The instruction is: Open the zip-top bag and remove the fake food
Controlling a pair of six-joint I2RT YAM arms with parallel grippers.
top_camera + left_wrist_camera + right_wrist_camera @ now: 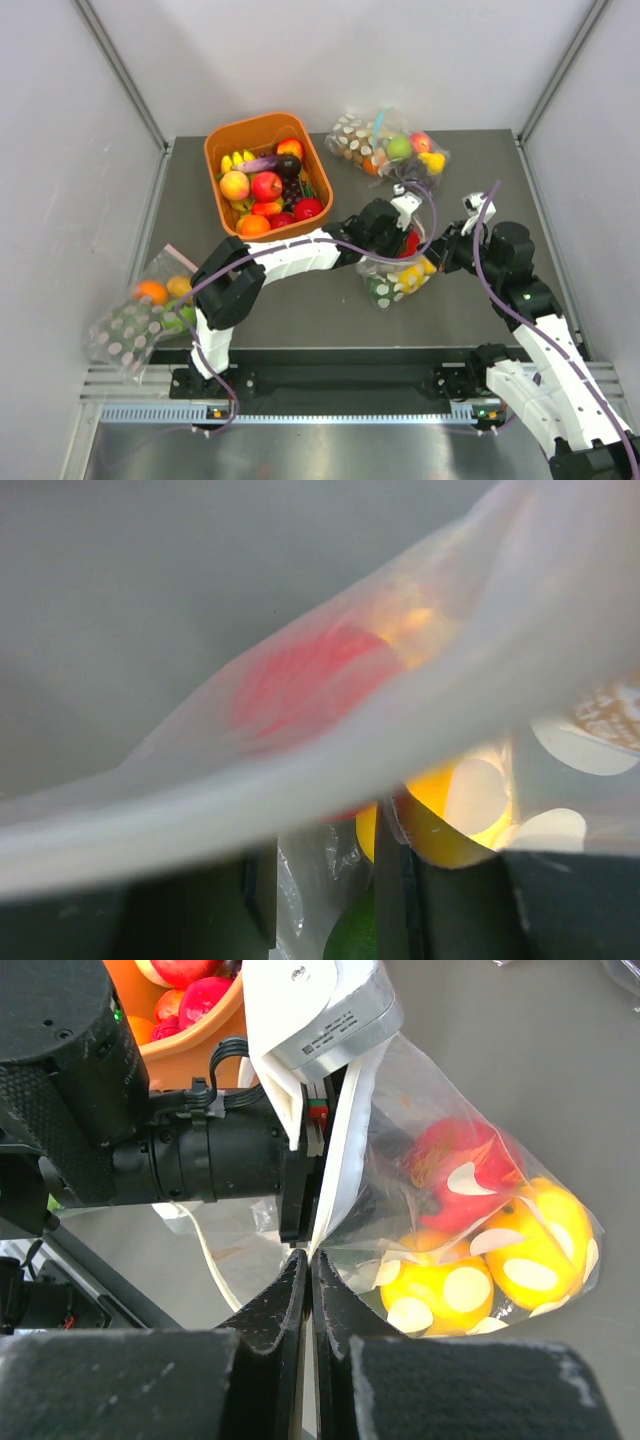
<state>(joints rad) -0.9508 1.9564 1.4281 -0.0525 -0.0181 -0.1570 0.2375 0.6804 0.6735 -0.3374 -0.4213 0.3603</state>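
The zip-top bag (398, 278) hangs between my two grippers above mid-table, clear with white dots. The fake food shows inside it: a red fruit (462, 1165), yellow fruits (440, 1295) and a green one (355, 935). My left gripper (402, 222) reaches in from the left and is partly open inside the bag's mouth, at the red fruit. In the left wrist view the film fills the frame and runs between the fingers (260, 890). My right gripper (310, 1258) is shut on the bag's lip, above the left gripper.
An orange basket (218, 142) full of toy fruit stands at the back left. A second dotted bag (385, 145) with a green apple lies at the back right. A third dotted bag (145, 315) with an orange fruit lies at the table's left front edge.
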